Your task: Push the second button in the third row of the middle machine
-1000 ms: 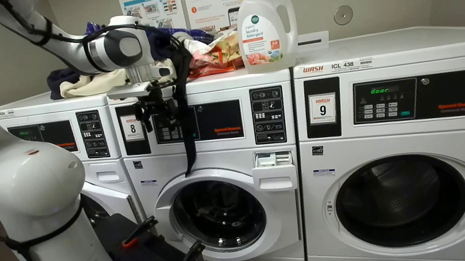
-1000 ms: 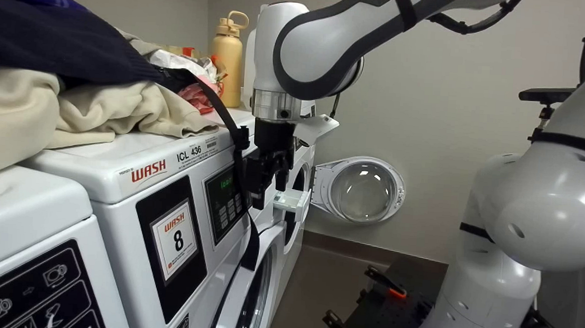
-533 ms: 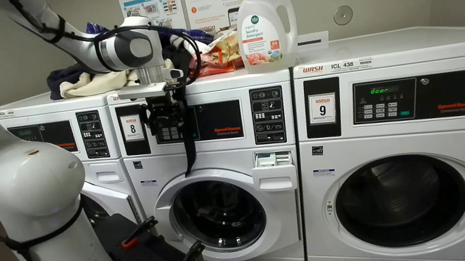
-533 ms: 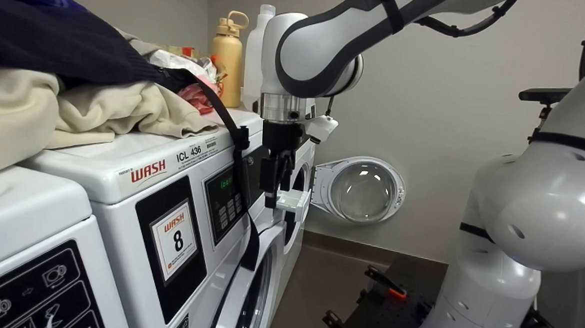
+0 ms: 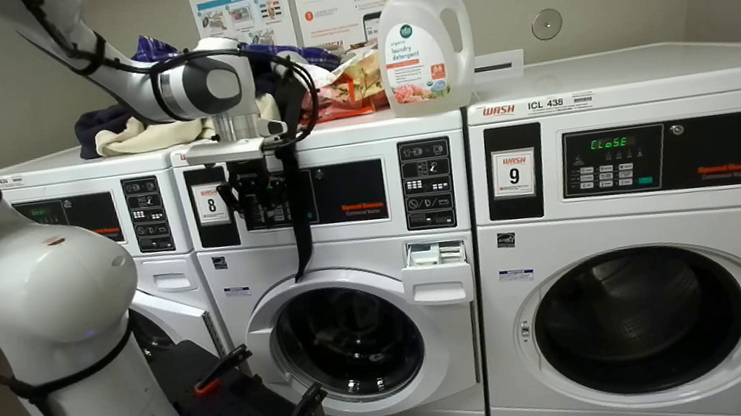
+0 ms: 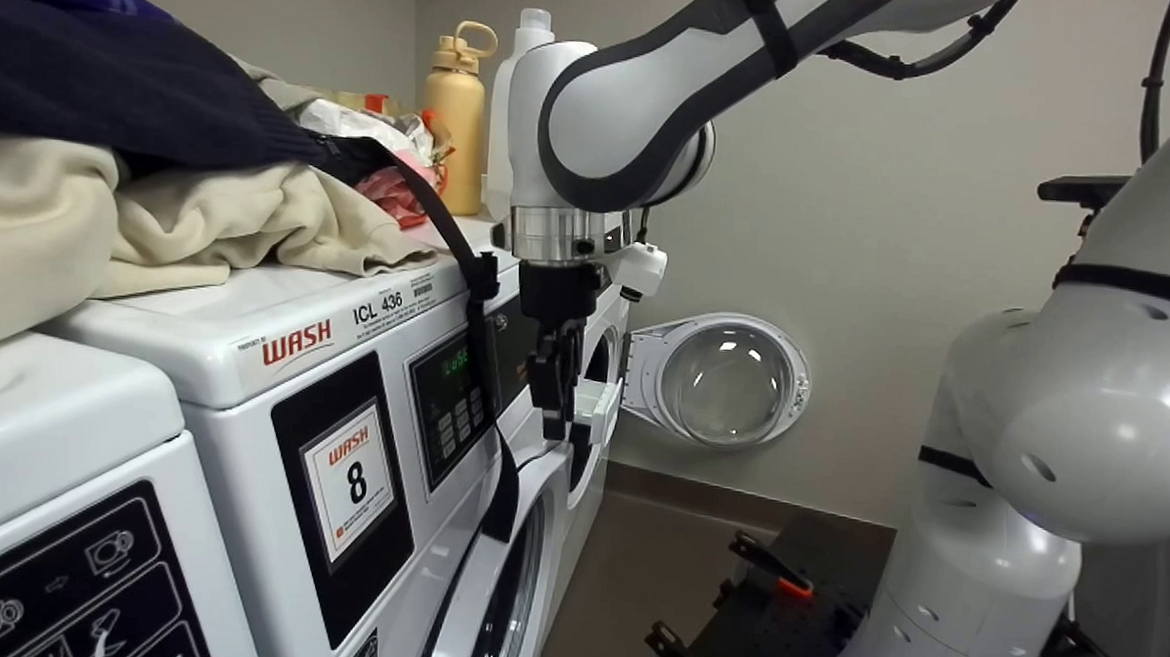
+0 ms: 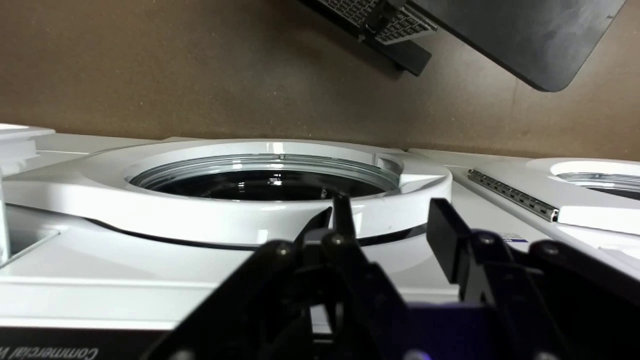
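Note:
The middle machine [image 5: 347, 250], marked 8, is a white washer with a round porthole [image 5: 348, 341] in a pale rim. Its button keypad [image 6: 458, 424] shows small grey buttons in rows under a green display; single buttons are too small to read. In an exterior view my gripper [image 5: 251, 212] and a black strap [image 5: 302, 230] cover part of that panel. My gripper [image 6: 554, 422] points down in front of the panel, apart from it. In the wrist view its fingers [image 7: 344, 220] stand partly apart, nothing between them. The keypad is out of the wrist view.
The strap hangs from the machine's top beside the keypad. A detergent drawer [image 5: 440, 284] sticks out at the machine's right. Above stand a detergent bottle [image 5: 426, 53] and piled clothes [image 6: 106, 113]. A wider machine [image 5: 527, 330] marked 9 has its door [image 6: 727, 381] swung out.
My gripper has shifted slightly right along the panel and lowered, turning more upright. Its fingers have come closer together. The green display on the machine marked 9 has changed from "door" to "CLOSE".

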